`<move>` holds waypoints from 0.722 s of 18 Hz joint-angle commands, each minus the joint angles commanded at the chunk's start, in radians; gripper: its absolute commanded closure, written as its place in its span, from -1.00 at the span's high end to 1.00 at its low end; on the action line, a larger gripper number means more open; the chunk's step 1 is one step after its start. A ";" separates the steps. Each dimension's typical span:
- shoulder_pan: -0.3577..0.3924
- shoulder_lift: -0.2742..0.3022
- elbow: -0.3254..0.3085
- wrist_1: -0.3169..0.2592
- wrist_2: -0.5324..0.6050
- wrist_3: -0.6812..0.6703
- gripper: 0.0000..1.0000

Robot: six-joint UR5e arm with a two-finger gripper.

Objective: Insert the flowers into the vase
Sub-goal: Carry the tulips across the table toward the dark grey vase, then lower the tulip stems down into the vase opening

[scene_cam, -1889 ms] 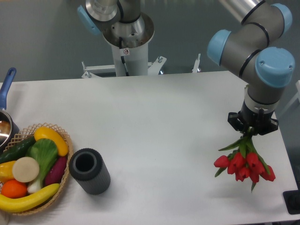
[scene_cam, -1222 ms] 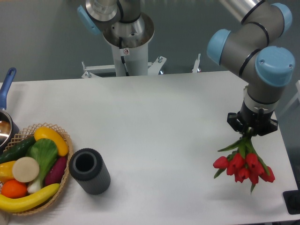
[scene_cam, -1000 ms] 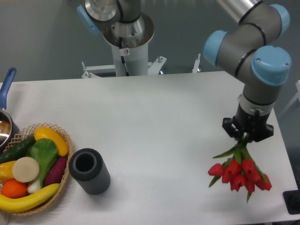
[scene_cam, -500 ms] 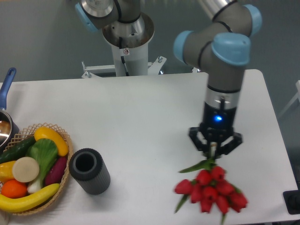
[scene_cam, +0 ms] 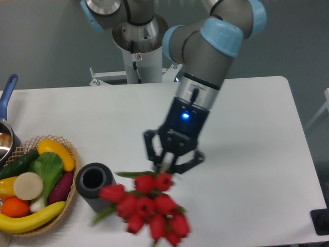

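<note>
My gripper [scene_cam: 165,165] is shut on the green stems of the flowers [scene_cam: 146,206], a bunch of red tulip heads hanging below it, heads down, above the table. The vase [scene_cam: 95,186], a short dark grey ribbed cylinder with an open round top, stands on the table just left of the flowers. The leftmost tulip head is close to the vase's right side; I cannot tell if it touches.
A wicker basket [scene_cam: 67,206] of vegetables and fruit sits at the front left, against the vase. A blue-handled pot [scene_cam: 6,100] is at the left edge. The arm's base column [scene_cam: 140,56] stands behind the table. A black object [scene_cam: 321,222] is at the front right corner.
My gripper has carried the flowers from the table's right side leftward across the front, and they now hang beside the vase. The vase and basket have not moved.
</note>
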 joint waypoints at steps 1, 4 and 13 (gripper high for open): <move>-0.006 -0.002 0.000 0.025 -0.041 0.006 -1.00; -0.011 -0.006 0.005 0.060 -0.131 0.061 -1.00; -0.097 -0.037 -0.020 0.063 -0.180 0.144 -1.00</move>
